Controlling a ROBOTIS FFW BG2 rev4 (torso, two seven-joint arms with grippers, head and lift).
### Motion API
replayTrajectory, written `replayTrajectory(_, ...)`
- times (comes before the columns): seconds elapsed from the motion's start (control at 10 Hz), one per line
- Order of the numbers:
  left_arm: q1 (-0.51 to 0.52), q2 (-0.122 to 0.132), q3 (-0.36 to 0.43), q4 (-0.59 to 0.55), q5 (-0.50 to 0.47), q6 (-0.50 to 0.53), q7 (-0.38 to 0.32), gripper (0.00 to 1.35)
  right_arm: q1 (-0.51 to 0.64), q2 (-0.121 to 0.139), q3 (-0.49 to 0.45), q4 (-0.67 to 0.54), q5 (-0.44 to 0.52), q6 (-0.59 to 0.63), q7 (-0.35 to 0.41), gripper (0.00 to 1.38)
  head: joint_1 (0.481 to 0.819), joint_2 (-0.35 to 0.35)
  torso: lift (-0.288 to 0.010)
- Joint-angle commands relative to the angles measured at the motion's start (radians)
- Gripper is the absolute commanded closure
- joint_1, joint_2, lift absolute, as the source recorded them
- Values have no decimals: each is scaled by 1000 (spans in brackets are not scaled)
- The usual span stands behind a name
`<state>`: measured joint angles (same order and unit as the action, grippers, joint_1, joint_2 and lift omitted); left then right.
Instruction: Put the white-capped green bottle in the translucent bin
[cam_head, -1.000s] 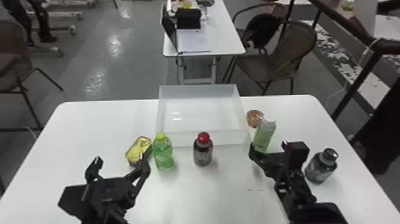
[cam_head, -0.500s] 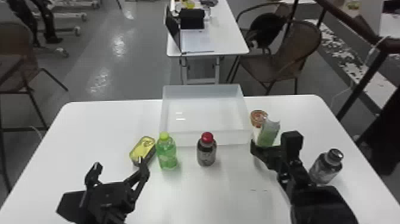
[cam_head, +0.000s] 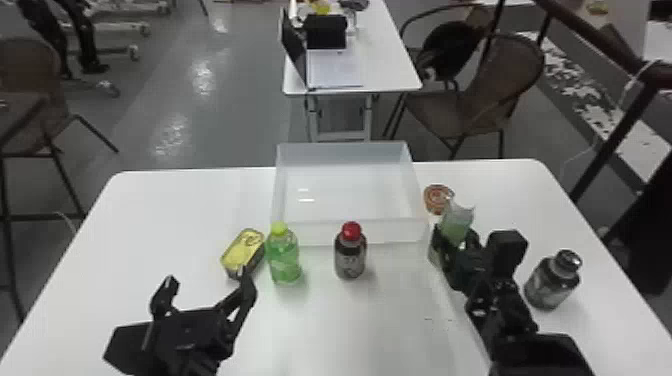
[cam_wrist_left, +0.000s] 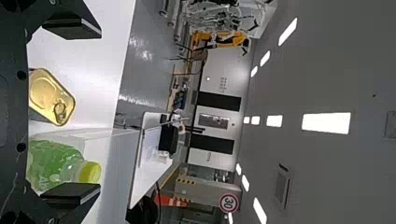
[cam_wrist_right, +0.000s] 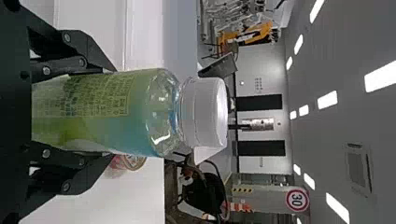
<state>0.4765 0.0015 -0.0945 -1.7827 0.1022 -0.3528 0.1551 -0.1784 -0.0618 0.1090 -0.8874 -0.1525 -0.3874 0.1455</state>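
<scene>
My right gripper (cam_head: 454, 240) holds the white-capped green bottle (cam_head: 455, 224) to the right of the translucent bin (cam_head: 350, 233), outside its near right corner. In the right wrist view, the right gripper (cam_wrist_right: 112, 113) has its fingers pressed against both sides of the bottle (cam_wrist_right: 107, 112), and the white cap (cam_wrist_right: 205, 112) points away from the palm. My left gripper (cam_head: 208, 281) stays parked open at the near left, with nothing between its fingertips. In the left wrist view, the left gripper (cam_wrist_left: 99, 111) has its fingers wide apart.
A yellow tin (cam_head: 243, 251), a yellow-capped green bottle (cam_head: 284, 257) and a red-capped dark bottle (cam_head: 350, 255) stand before the bin. An orange round tin (cam_head: 438, 198) lies behind the held bottle; a dark bottle (cam_head: 553, 281) stands right of the right arm.
My right gripper has shifted slightly up in the head view around the white-capped bottle, and the arm's wrist has turned a little. My left gripper holds its place; the head view has shifted slightly.
</scene>
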Motion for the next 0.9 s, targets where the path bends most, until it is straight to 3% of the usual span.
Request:
replayTrajectory(0.0,2,-4,2,2,2,-5,0,145,112,8,1,-212,27,90,0,1282,695,20,-44)
replayTrajectory(0.2,-10,15,-13,3,11,1,0,147,139,0,5,-280,16,94,42,1282,695,52,-44)
replayTrajectory(0.3,-13,25,-22,5,21,3,3,147,177,-18,11,-400,-9,125,40,1282,695,57,-44)
replayTrajectory(0.5,-15,12,-25,8,21,11,4,147,175,-90,32,-567,-85,165,31,1282,695,50,-44)
replayTrajectory(0.7,-30,18,-37,16,25,14,6,147,82,-127,55,-524,-139,151,45,1280,695,33,-44)
replayTrajectory(0.8,-32,23,-39,17,27,15,4,147,7,-118,72,-418,-171,127,91,1280,695,29,-44)
